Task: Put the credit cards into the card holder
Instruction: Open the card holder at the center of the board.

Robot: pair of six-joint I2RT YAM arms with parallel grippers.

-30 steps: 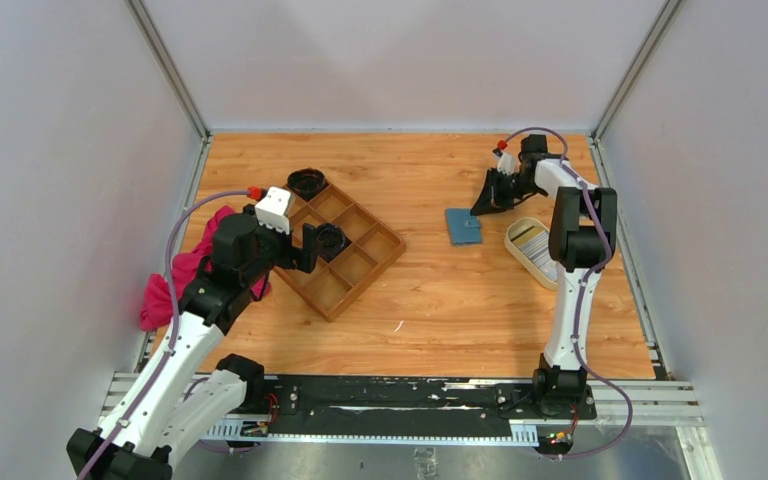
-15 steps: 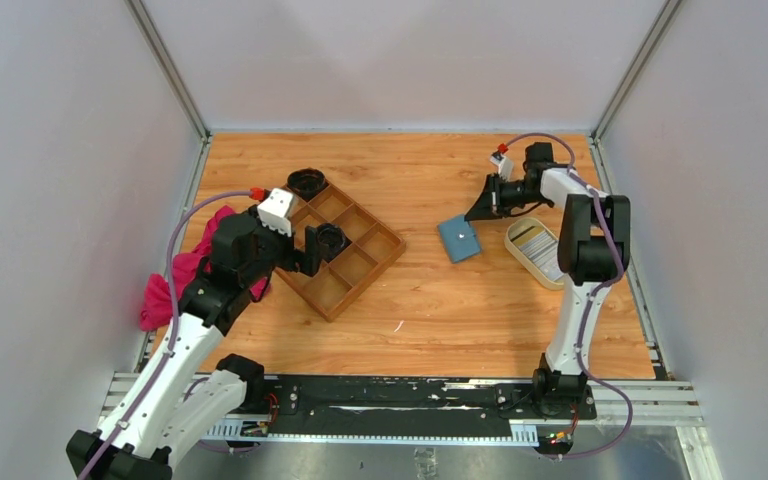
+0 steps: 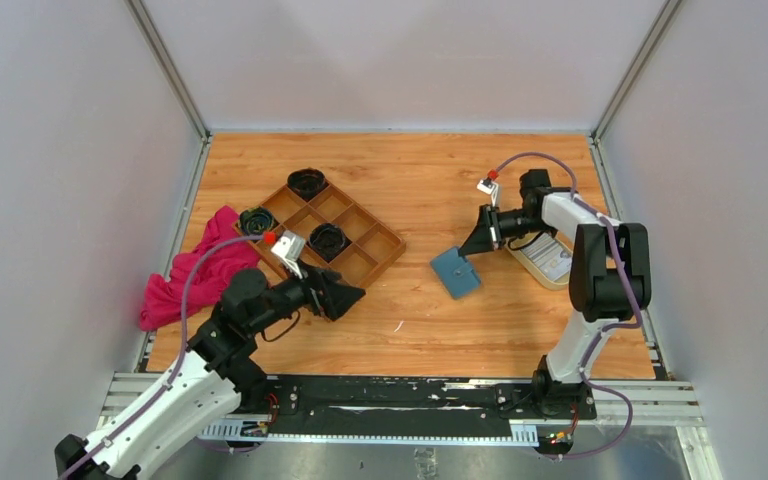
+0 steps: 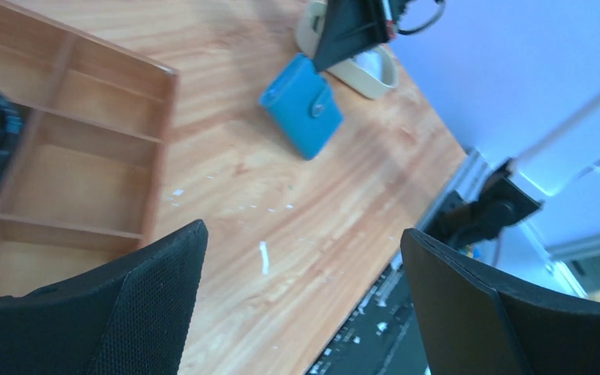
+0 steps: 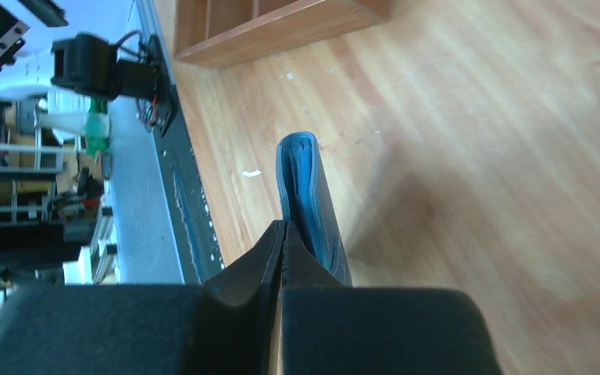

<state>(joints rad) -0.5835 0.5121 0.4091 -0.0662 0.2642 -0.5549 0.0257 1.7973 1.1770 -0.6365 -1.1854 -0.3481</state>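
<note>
Top view: the card holder point(image 3: 456, 272) hangs closed above the table point(image 3: 410, 180), between the wooden tray point(image 3: 386, 258) and the right gripper point(image 3: 481, 243), its long axis running far-left to near-right. Left wrist: the left gripper point(image 4: 301, 234) gapes wide, empty. Right wrist: the pressed-together fingertips point(image 5: 269, 251) hold the holder's edge.

Card holder point(image 3: 456, 272) nearer; left arm point(image 3: 245, 300) further right.

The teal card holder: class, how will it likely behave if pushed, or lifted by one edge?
The card holder is held up by the right gripper, so a push would probably bend or tilt it, not slide it. It looks thin and small, so likely light. Its folded layers, seen edge-on from the right wrist, suggest it may bend if lifted by one flap.
</note>
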